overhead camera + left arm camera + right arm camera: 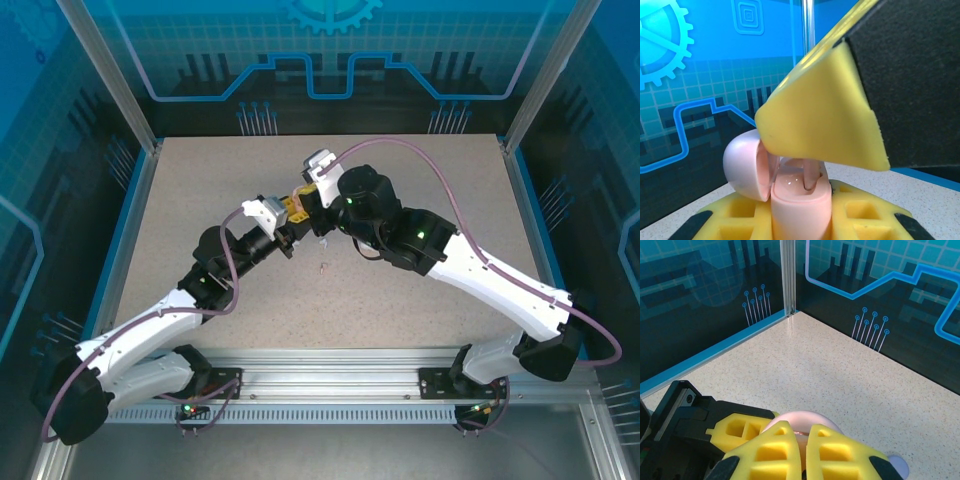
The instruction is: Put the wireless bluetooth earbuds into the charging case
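charging case (801,207): upright between the left claw's (800,222) 2 fingers
lid (742,167): swung open, left of the case
earbud (810,175): stem down in the case, top in the right claw (803,440)
right claw: directly above the left claw
desk (830,370): beneath both

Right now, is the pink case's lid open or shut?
Open. In the left wrist view the pink case has its lid swung back leftward, and a pink earbud stem pokes into it.
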Controlling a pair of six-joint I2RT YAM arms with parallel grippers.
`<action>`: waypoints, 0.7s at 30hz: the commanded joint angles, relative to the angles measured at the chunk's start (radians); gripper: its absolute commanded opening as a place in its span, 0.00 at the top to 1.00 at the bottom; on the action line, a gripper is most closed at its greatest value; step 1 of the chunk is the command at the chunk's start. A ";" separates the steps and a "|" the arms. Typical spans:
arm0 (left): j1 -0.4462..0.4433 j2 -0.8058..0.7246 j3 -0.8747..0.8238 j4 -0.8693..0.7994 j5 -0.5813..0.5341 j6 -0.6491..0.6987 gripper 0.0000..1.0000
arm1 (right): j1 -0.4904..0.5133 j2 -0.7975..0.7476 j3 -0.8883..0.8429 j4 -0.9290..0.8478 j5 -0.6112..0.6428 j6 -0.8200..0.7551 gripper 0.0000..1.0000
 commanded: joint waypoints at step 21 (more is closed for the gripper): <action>-0.008 -0.029 0.040 0.006 -0.035 0.006 1.00 | 0.030 0.010 0.132 -0.054 -0.028 0.004 0.42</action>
